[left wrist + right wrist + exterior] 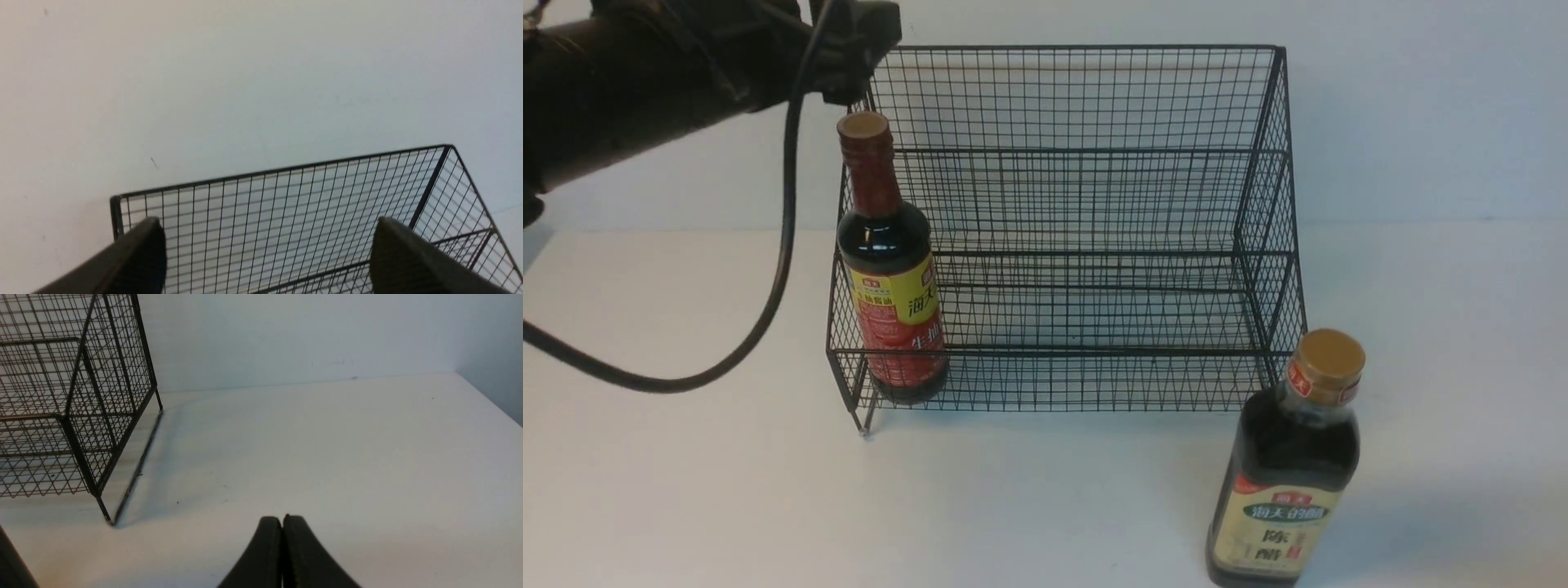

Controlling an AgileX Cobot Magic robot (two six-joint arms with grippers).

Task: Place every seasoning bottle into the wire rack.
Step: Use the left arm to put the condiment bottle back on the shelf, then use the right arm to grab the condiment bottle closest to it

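Wire rack (1078, 106): stands on the white table (686, 490), centre, with its tall back to the wall (1421, 106).

Slim red-necked bottle (890, 269): upright inside the rack's lower front tier, at the tier's 9 o'clock end and close against the side mesh. Its gold cap rises above the level of the upper tier.

Broader bottle (1290, 474): upright on the table outside the rack, at about 4 o'clock from the rack's centre, just beside the front corner. I cannot tell whether it touches the wire.

Left gripper (267, 228): held high at roughly 11 o'clock of the rack, above the slim bottle's cap and clear of it. Its fingers (139, 257) are spread wide with nothing between them; only the rack's back mesh shows through the gap. A black cable (784, 204) loops down from the arm towards the table.

Right gripper (282, 522): fingers pressed together, empty, over bare table on the rack's 3 o'clock side and apart from it. The front view does not show it.
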